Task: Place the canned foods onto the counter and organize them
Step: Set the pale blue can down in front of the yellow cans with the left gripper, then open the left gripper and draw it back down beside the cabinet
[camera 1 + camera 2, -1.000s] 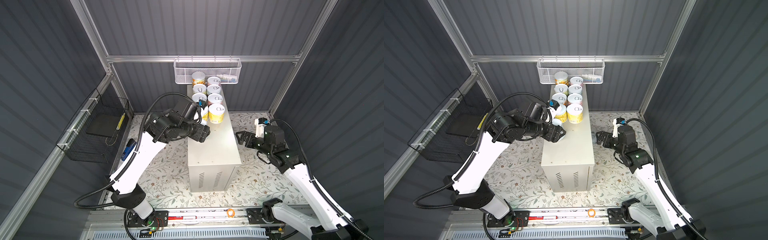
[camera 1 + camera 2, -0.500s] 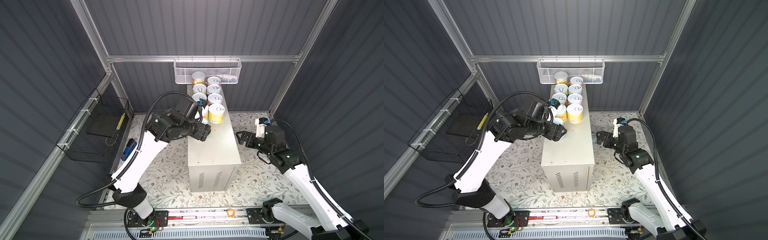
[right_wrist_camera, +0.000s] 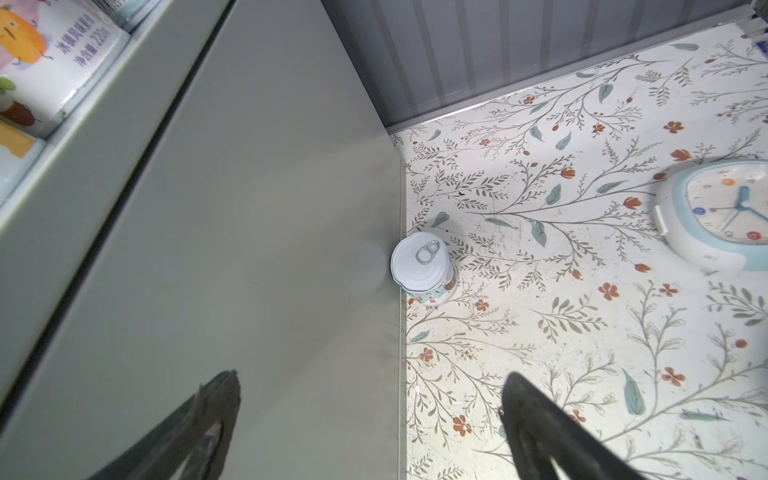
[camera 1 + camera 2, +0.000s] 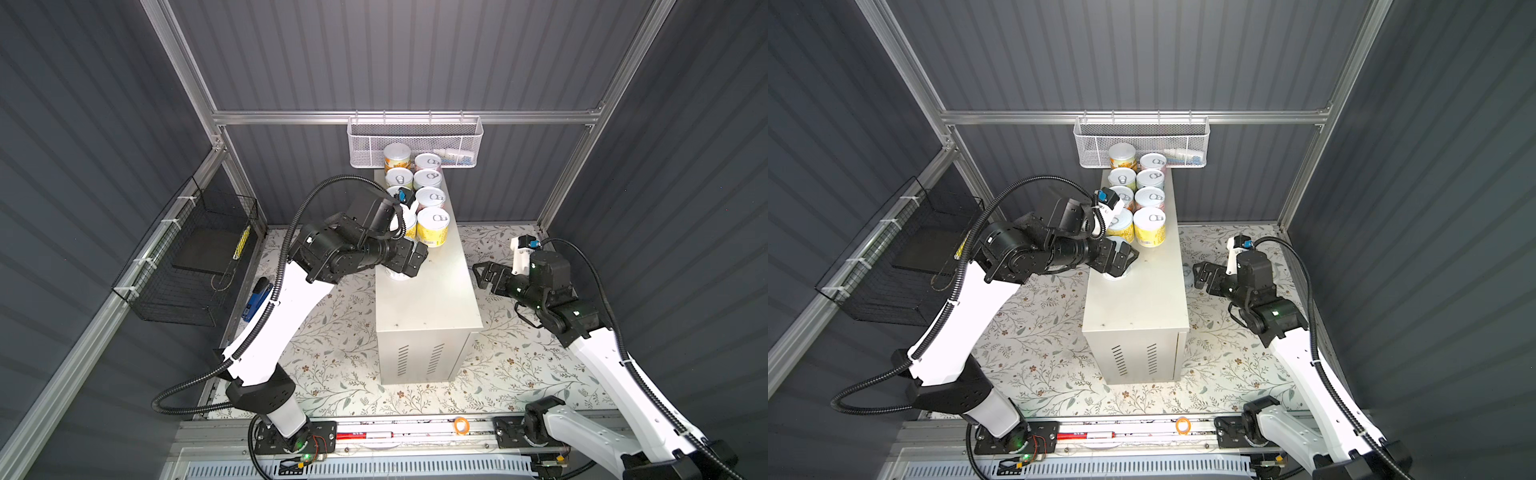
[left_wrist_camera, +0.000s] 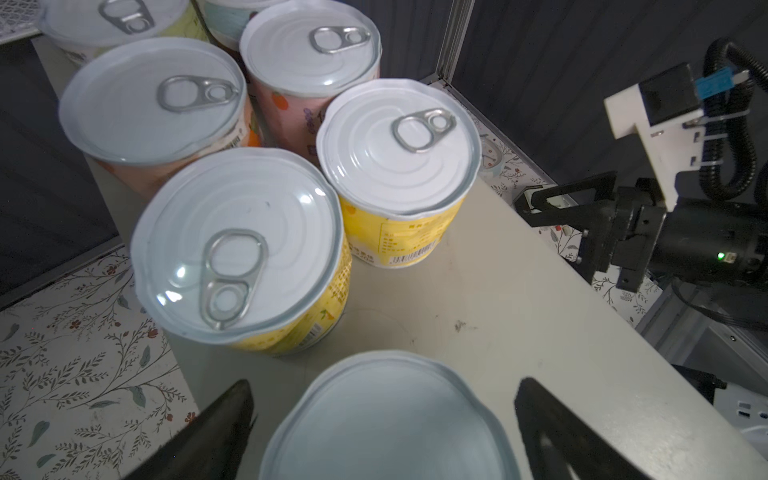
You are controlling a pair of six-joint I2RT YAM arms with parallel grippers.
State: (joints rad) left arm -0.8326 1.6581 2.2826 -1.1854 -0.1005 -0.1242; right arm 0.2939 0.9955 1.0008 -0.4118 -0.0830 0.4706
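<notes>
Left gripper spread either side of a can near frame centre in a top view, apparently clear of it, other cans rowed above on the surface, right gripper spread, empty.

Looked steeply down from high overhead in both top views, sharing the whole cell around the surface. Sat close above the cans at the left wrist; faced down past the surface's side toward a lone can, farther off, at the right wrist.
</notes>
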